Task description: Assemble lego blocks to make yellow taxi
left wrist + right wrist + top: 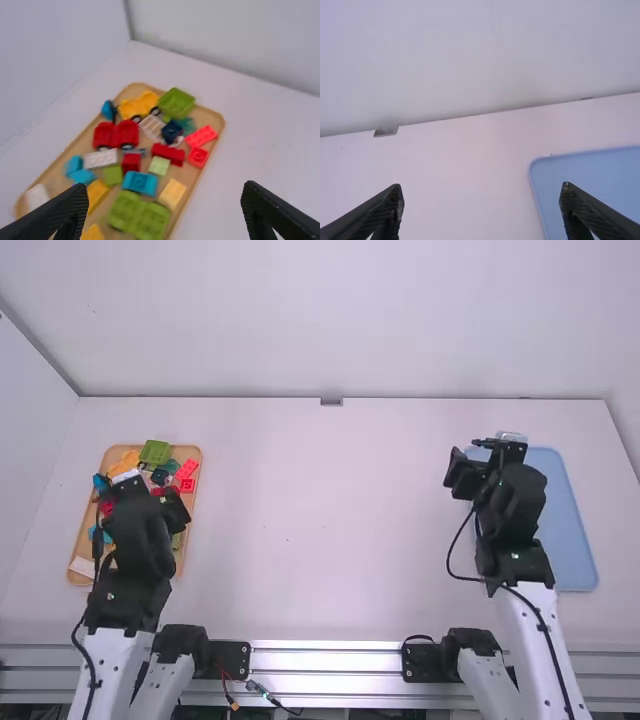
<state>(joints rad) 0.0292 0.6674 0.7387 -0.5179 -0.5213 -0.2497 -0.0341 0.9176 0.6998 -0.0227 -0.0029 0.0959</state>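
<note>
White table (320, 530) stretches from tan tray (217, 118) edge to blue tray (568, 530) edge, left gripper (152, 497) and right gripper (482, 462) fingers spread.

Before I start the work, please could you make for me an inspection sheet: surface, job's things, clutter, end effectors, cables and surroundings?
Surface: white table, with wooden tray at left and blue tray at right.
Job's things: mixed blocks in the wooden tray, including a yellow wheeled piece; no finished taxi seen.
Clutter: blocks crowded loosely together in the wooden tray.
Left end effector: open, holds nothing.
Right end effector: open, holds nothing.
Cables: black cable loops out beside the right arm.
Surroundings: white walls; metal rail at the front.
</note>
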